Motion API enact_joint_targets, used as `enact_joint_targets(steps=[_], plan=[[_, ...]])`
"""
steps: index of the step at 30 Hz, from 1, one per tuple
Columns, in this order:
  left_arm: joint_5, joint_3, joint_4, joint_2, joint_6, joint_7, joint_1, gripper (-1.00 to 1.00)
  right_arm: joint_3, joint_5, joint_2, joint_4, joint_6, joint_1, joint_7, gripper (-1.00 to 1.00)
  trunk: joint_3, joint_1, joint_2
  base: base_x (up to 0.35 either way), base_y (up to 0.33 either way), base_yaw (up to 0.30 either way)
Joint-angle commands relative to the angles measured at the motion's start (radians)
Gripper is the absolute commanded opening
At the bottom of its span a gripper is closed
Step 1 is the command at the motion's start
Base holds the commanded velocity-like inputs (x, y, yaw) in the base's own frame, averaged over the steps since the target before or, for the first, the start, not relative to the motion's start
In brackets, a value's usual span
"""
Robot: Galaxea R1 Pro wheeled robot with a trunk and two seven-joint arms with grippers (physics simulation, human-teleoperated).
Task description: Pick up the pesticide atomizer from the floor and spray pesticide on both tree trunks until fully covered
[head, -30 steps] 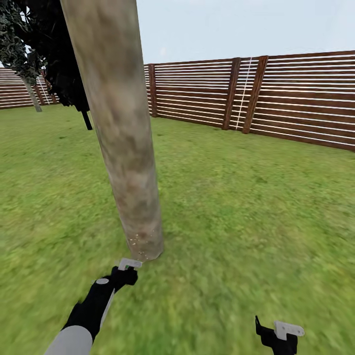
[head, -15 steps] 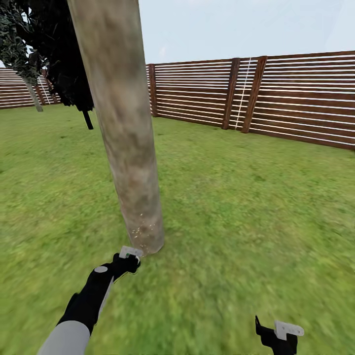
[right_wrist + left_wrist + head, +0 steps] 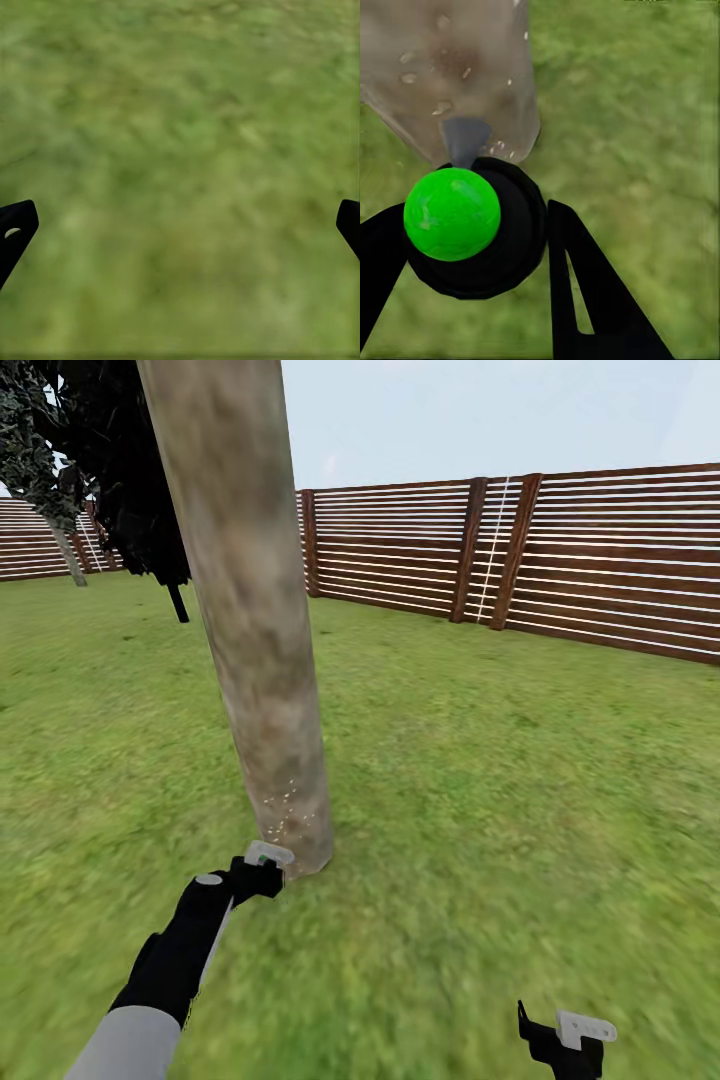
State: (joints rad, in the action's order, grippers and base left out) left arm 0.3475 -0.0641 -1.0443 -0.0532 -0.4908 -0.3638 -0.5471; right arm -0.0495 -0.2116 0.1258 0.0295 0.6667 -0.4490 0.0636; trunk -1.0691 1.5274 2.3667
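Two fingers of the left gripper (image 3: 472, 247) clamp the atomizer (image 3: 472, 232), its nozzle aimed at the trunk (image 3: 250, 620) base at 7 o'clock, droplets speckling the bark. The right gripper (image 3: 180, 225) hangs spread and empty over the lawn (image 3: 500, 780) at 5 o'clock. Aimed this low and close, the spray may miss the upper trunk and far side, leaving coverage incomplete.

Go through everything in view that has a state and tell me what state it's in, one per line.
Left gripper: shut on the pesticide atomizer, nozzle aimed at the trunk's base.
Right gripper: open, holding nothing, over the lawn.
Tree trunk: upright, pale droplets speckling its base.
Fence: standing, unbroken.
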Motion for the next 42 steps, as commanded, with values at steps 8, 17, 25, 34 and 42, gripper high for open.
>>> enact_joint_targets(steps=[8,17,25,34,42], plan=[[-0.061,-0.093,-0.01,0.055,-0.035,-0.057,-0.013,-1.0,-0.006,-0.003,-0.001,0.0,0.002,0.0,0.004,1.0,-0.001,0.0,0.0,0.0,0.0,0.0],[-0.062,-0.084,-0.141,0.102,-0.195,-0.061,-0.029,-1.0,-0.007,-0.002,0.0,0.0,0.002,0.0,0.001,1.0,-0.001,0.0,0.0,0.0,0.0,0.0],[-0.062,-0.086,0.004,0.094,-0.085,0.066,0.022,-1.0,-0.008,-0.002,0.0,0.0,0.002,0.0,0.001,1.0,-0.001,0.0,0.0,0.0,-0.018,0.0],[-0.152,-0.091,0.22,0.065,0.141,0.23,0.021,-1.0,-0.008,-0.002,-0.002,0.0,0.002,0.0,0.001,1.0,-0.001,0.0,0.0,0.0,-0.255,0.002],[-0.154,-0.09,0.221,0.034,0.144,0.3,0.021,-1.0,-0.008,-0.002,-0.003,0.0,0.002,0.0,0.001,1.0,-0.001,0.0,0.0,0.069,-0.27,0.227]])
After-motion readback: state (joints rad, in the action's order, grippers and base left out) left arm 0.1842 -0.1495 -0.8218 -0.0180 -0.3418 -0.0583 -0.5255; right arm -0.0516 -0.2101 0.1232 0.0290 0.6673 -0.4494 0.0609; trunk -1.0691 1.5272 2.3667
